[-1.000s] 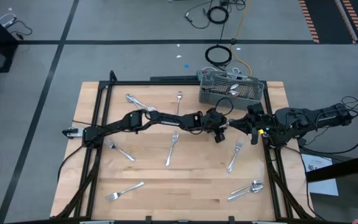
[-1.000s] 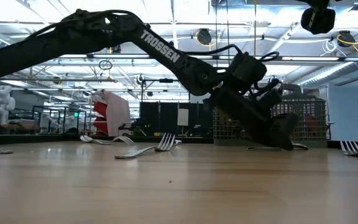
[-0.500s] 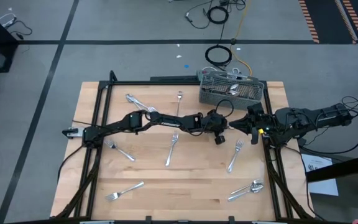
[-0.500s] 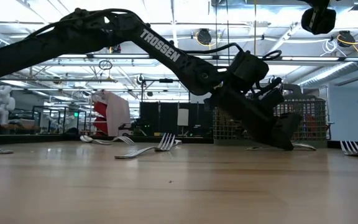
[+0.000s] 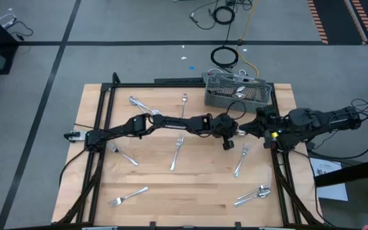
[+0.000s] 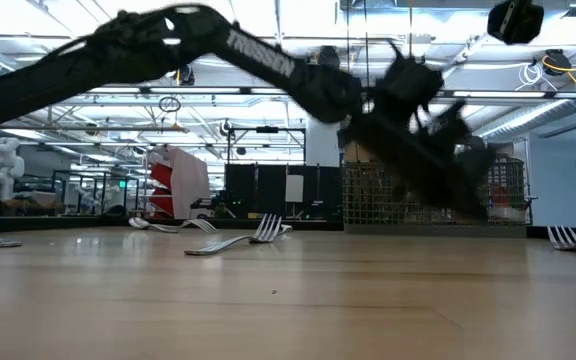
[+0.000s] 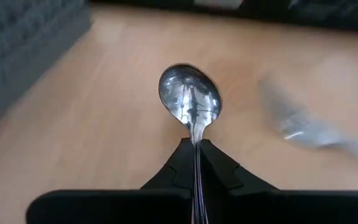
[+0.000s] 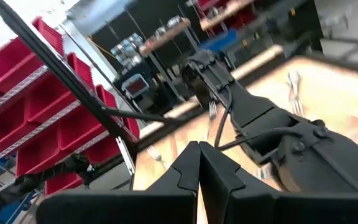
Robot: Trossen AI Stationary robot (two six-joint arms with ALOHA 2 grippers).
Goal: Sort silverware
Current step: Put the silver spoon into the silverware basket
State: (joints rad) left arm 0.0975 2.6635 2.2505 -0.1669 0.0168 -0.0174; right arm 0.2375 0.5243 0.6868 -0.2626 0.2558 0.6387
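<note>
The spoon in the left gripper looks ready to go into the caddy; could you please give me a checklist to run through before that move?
1. Grip: the left gripper is shut on the spoon, handle between the fingers, bowl sticking out ahead: ok.
2. Lift: in the low view the left gripper is off the table: ok.
3. Position: seen from above, the left gripper is beside the caddy, not over it: not ok.
4. Target compartment free: cannot tell.
5. Right gripper close to the left one: possible clash, not ok.
6. The fork lying near the left gripper is clear of the likely path: ok.
</note>
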